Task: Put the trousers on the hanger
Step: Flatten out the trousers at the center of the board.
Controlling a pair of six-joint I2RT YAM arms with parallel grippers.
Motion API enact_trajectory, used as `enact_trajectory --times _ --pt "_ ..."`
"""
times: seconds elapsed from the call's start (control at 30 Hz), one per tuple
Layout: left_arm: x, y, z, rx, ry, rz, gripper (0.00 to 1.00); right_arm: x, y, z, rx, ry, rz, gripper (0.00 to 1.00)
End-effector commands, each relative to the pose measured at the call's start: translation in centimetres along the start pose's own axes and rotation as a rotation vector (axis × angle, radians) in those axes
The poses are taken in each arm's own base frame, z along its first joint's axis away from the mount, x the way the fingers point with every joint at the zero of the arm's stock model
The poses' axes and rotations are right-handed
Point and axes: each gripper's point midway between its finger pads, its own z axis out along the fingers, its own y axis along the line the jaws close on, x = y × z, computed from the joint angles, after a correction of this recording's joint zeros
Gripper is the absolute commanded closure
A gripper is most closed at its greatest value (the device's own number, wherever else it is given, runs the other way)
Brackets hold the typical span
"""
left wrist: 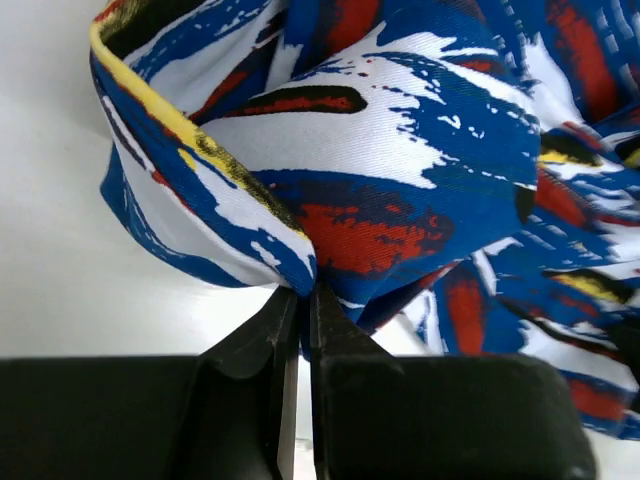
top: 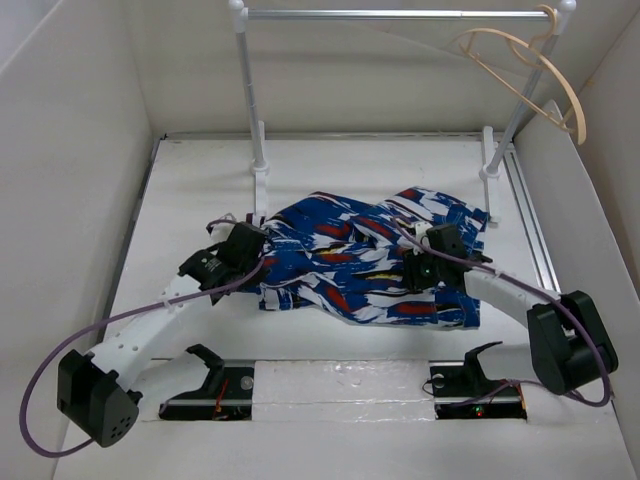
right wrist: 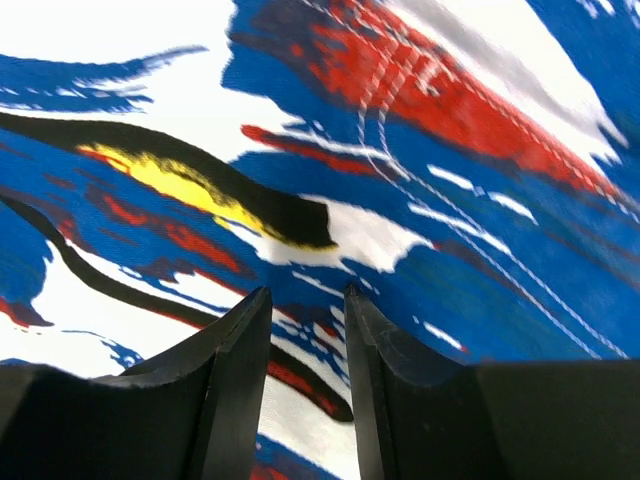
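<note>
Judged from these views, the task is at an early stage. The trousers lie crumpled in a heap on the white table, between the 2 arms; no part of them is on the hanger. The hanger hangs at the right end of the grey metal rail, above the cloth and well apart from it, tilted toward the right wall.

The left gripper is clenched on a fold at the left edge of the trousers; its 2 jaws are pressed together with a pinch of cloth at their tips. The right gripper sits low on the right half of the heap with its jaws parted; printed cloth shows through the gap.

What seems left is nearly the whole job: a 2nd hold, lifting and spreading the cloth, then getting it over the hanger's lower bar.

Several things are hard to make out. The right wrist view is too close to tell whether the right jaws have cloth between them or only rest against it. The heap is too folded to tell waistband from leg ends. How the hanger's hook sits on the rail is too small to read in the top view; neither wrist view shows the hanger at all.
</note>
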Motion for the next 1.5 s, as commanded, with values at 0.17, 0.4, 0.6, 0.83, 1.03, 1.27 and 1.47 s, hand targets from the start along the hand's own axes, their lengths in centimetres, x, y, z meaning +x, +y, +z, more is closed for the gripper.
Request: enact_trajectory --times 0.17,0.4,0.6,0.83,1.03,1.27,1.47 --pt "-0.1 -5.5 0.0 0.003 0.071 0.296 0.75 -1.3 -1.2 -2.7 0.081 -0.004 -0.025 0.56" --pt "-10.6 -5.0 -4.7 0.090 -0.291 -0.027 0.18 -3.5 -0.1 -4.6 0.088 -0.052 -0.125 0.49" --pt "-13.2 4.4 -0.3 0.032 -0.241 -0.337 0.17 -4.4 0.9 -5.4 0.074 -0.061 -0.197 0.47" --pt "-12.6 11.0 7.3 0.010 -0.059 -0.426 0.21 -3.9 3.2 -5.4 0.000 -0.073 -0.260 0.47" --pt "-9.0 10.8 12.1 -0.035 0.165 -0.334 0.24 -3.3 4.2 -5.1 -0.029 -0.066 -0.283 0.46" --pt "-6.5 9.6 13.2 0.024 0.193 -0.322 0.98 -3.9 4.4 -5.2 -0.032 -0.088 -0.284 0.46" --pt "-10.7 6.9 7.8 0.112 0.029 -0.322 1.00 -3.0 4.3 -4.2 -0.038 -0.057 -0.270 0.46"
